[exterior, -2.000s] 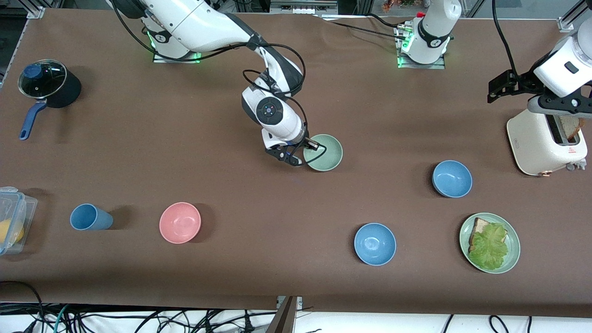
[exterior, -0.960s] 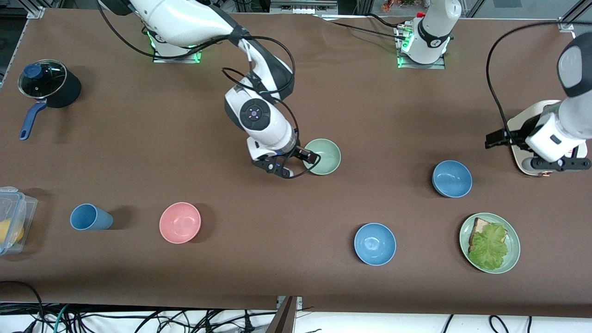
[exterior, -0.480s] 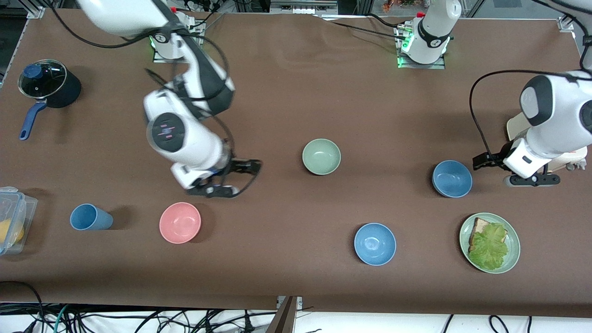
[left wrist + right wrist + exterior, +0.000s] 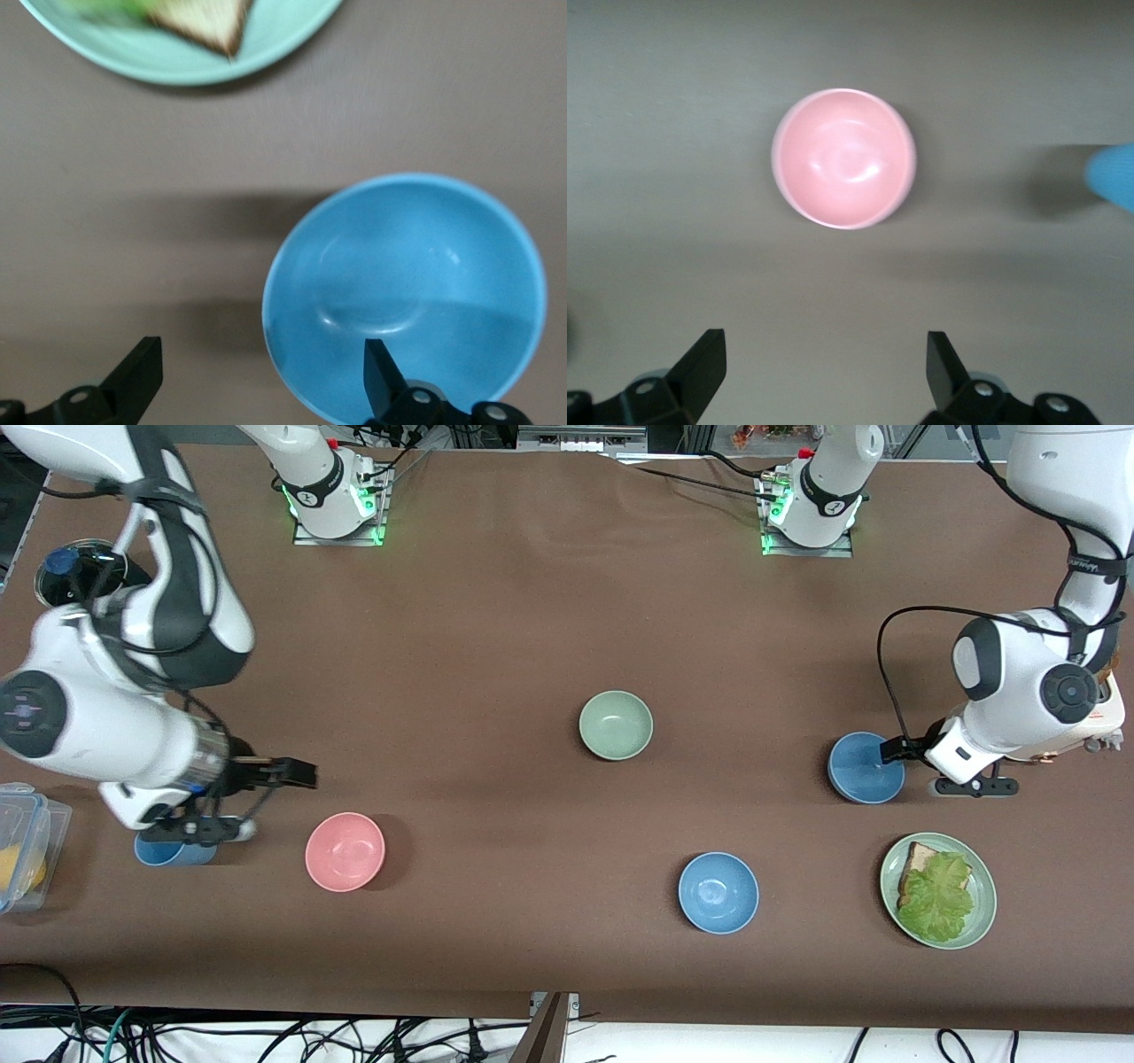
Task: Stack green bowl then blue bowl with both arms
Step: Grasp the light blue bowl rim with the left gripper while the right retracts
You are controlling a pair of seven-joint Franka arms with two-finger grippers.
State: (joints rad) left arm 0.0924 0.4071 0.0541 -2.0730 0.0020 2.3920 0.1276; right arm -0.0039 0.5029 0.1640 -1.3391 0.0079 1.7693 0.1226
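Note:
The pale green bowl [image 4: 616, 724] sits alone and upright at the middle of the table. One blue bowl [image 4: 861, 772] lies beside the toaster, and a second blue bowl [image 4: 718, 892] lies nearer the front camera. My left gripper [image 4: 921, 772] is open and low over the first blue bowl's rim. In the left wrist view one finger [image 4: 381, 376] is over the inside of that blue bowl [image 4: 403, 297], and the other is outside it over the table. My right gripper [image 4: 266, 802] is open and empty, up in the air near the pink bowl [image 4: 345, 851].
A green plate [image 4: 979, 921] with bread and lettuce lies near the blue bowls. A white toaster [image 4: 1112, 717] is partly hidden by the left arm. A blue cup [image 4: 164, 852], a clear container [image 4: 27, 815] and a lidded pot [image 4: 66, 567] are at the right arm's end.
My right gripper let go of the green bowl and swung away toward the pink bowl and blue cup. My left gripper came down from the toaster to the blue bowl's rim.

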